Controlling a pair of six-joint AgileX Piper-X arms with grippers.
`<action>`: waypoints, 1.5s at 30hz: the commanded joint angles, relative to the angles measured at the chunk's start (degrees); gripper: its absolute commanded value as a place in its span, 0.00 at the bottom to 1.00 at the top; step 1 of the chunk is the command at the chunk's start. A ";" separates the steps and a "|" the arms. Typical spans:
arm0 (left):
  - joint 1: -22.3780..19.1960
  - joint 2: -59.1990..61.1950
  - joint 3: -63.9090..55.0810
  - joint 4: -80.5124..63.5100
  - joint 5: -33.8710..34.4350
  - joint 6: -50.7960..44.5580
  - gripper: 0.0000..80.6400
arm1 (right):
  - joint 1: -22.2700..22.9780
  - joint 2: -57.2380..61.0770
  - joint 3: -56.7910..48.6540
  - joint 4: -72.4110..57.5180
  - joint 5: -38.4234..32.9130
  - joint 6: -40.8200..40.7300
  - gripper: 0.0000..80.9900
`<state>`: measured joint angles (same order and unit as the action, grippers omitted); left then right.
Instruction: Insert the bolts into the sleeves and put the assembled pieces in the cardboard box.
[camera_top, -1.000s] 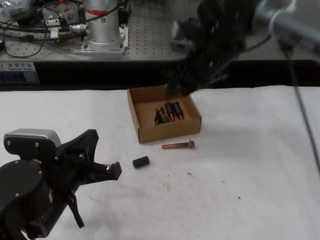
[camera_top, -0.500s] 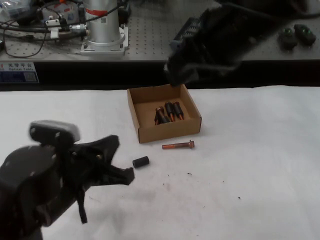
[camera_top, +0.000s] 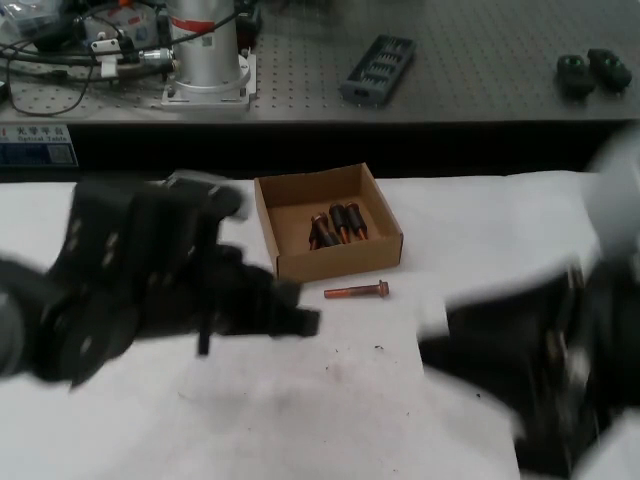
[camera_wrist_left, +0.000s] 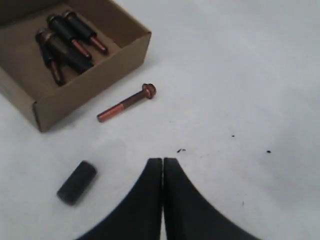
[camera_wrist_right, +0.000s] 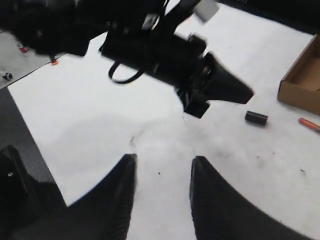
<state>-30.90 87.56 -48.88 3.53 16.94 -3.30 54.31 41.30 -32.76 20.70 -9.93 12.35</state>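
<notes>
**High view.** The cardboard box (camera_top: 290, 262) sits mid-bench on the white cloth (camera_top: 470, 240) and holds four assembled pieces (camera_top: 335, 224). One loose bolt (camera_top: 357, 291) lies just outside the box's near wall, at its 6 o'clock. The left gripper (camera_top: 303, 322) hangs low at the bolt's 8 o'clock, judged placed for the unassembled parts. The right arm (camera_top: 540, 390) is at the box's 4 o'clock, well apart.

**Left wrist view.** The left fingers are pressed together with nothing between them. The black sleeve (camera_wrist_left: 76, 182) lies on its side near the fingertips, apart from the bolt. In my judgement the fingers must part before it can be taken.

**Right wrist view.** The right gripper (camera_wrist_right: 163, 162) has its fingers apart and empty over bare cloth, facing the left gripper. It is on the move above the cloth.
</notes>
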 joint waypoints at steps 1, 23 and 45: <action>-1.23 -0.79 -3.98 4.07 -0.16 4.63 0.01 | 1.12 -2.53 7.66 -10.59 0.85 4.81 0.35; -3.61 25.45 -40.43 36.76 -12.66 38.37 0.19 | 14.01 -4.73 32.76 -51.56 -3.30 4.52 0.35; -4.89 40.67 -54.89 40.89 -16.32 47.80 0.24 | 15.21 -4.59 32.76 -48.85 -1.44 4.38 0.35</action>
<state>-35.66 125.56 -100.64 42.12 -0.53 43.67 69.24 37.00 0.46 -26.10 -14.62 14.39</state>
